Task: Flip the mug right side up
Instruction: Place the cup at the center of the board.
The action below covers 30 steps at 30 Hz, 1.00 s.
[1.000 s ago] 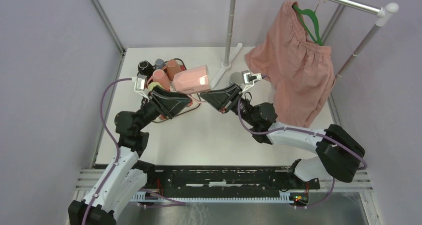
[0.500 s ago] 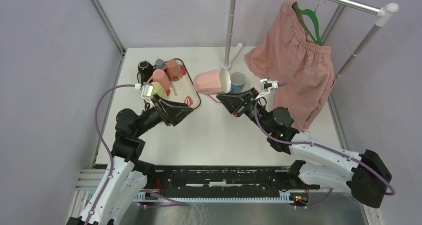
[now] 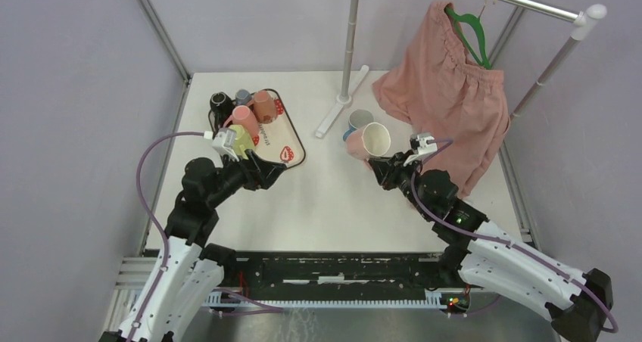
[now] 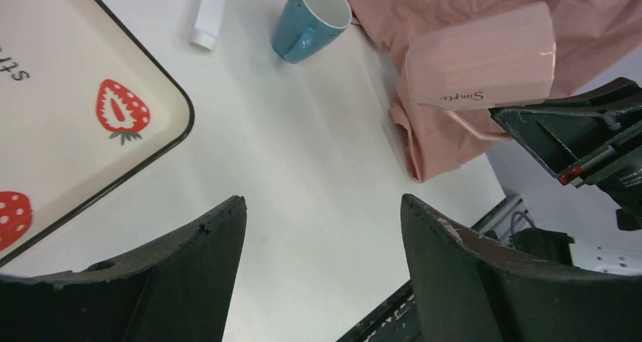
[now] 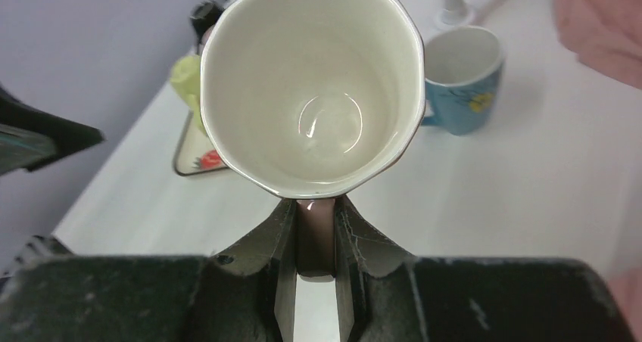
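The pink mug (image 3: 369,141) is held in the air over the right middle of the table, with its cream inside facing up at the top camera and slightly tilted. My right gripper (image 3: 381,166) is shut on the mug's handle. In the right wrist view the fingers (image 5: 282,236) pinch the handle below the mug's open mouth (image 5: 310,85). The left wrist view shows the mug's pink side (image 4: 481,58) with small lettering on it. My left gripper (image 3: 274,168) is open and empty, near the tray's front right corner, its gap over bare table (image 4: 322,206).
A blue mug (image 3: 357,120) stands upright just behind the pink one. A strawberry tray (image 3: 278,134) at the back left holds several cups (image 3: 246,116). Pink shorts (image 3: 447,100) hang from a rack on the right, whose pole foot (image 3: 344,98) stands at the back.
My right gripper carried the pink mug from beside the tray to the right and nearer, turning it from lying sideways to mouth-up. My left gripper drew back away from it.
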{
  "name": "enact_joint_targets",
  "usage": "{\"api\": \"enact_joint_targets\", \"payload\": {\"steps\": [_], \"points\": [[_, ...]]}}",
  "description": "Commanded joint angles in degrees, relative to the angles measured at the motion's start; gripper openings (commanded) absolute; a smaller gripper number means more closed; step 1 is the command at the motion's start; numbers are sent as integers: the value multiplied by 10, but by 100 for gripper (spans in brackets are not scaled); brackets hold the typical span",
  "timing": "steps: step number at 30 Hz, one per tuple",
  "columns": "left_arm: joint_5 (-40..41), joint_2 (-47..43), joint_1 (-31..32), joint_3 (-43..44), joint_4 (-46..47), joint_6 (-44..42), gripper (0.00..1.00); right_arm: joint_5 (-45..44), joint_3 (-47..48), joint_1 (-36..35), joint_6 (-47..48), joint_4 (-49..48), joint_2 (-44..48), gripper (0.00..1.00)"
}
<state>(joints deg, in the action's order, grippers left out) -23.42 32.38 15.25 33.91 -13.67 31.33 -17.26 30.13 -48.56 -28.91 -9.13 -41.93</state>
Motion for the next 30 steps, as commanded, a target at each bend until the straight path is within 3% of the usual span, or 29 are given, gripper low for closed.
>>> {"api": "enact_joint_targets", "payload": {"steps": [1,12,22,30], "points": [[52,3,0,40,-37,-61,81,-64,22,21,41,51,17,0],[110,1,1,50,-78,-104,82,-95,52,113,92,122,-69,0],[183,46,0,57,-97,-81,83,-54,54,185,122,53,-153,0],[189,31,0,46,-91,-88,83,-36,89,207,153,24,-233,0]]}}
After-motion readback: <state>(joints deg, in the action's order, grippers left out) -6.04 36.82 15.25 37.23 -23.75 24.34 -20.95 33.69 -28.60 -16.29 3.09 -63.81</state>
